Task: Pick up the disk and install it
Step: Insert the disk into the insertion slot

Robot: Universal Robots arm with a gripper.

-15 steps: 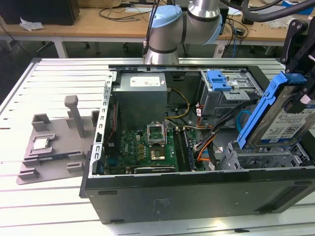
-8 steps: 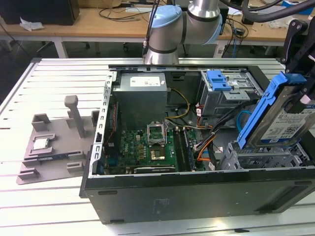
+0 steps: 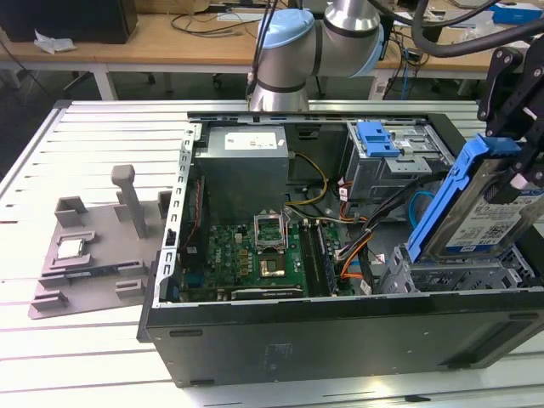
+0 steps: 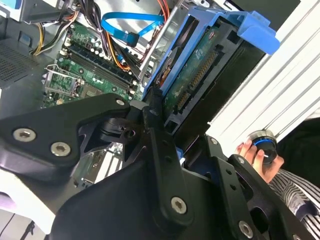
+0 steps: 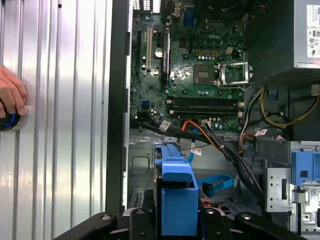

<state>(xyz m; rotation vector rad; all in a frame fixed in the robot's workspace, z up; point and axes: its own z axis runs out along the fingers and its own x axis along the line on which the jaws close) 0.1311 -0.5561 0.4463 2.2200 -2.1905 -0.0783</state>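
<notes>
The disk (image 3: pixel 480 217), a silver drive with a white-and-blue label in a blue carrier, hangs steeply tilted at the exterior view's right. Its lower end sits just over the metal drive cage (image 3: pixel 455 274) of the open computer case (image 3: pixel 340 327). My black gripper (image 3: pixel 512 174) is shut on the disk's upper part. In the second wrist view the disk (image 4: pixel 200 75) shows its circuit-board underside between my gripper's (image 4: pixel 185 135) fingers. In the first wrist view the blue carrier (image 5: pixel 177 192) stands on edge in my gripper (image 5: pixel 176 216), above the case floor.
Inside the case lie the motherboard (image 3: pixel 255 255), the power supply (image 3: pixel 242 161), loose cables (image 3: pixel 357 246) and another blue caddy (image 3: pixel 378 136). A grey fixture (image 3: pixel 93 246) holding a small chip (image 3: pixel 70 248) lies at the exterior view's left. A person's hand (image 5: pixel 10 95) rests on a knob.
</notes>
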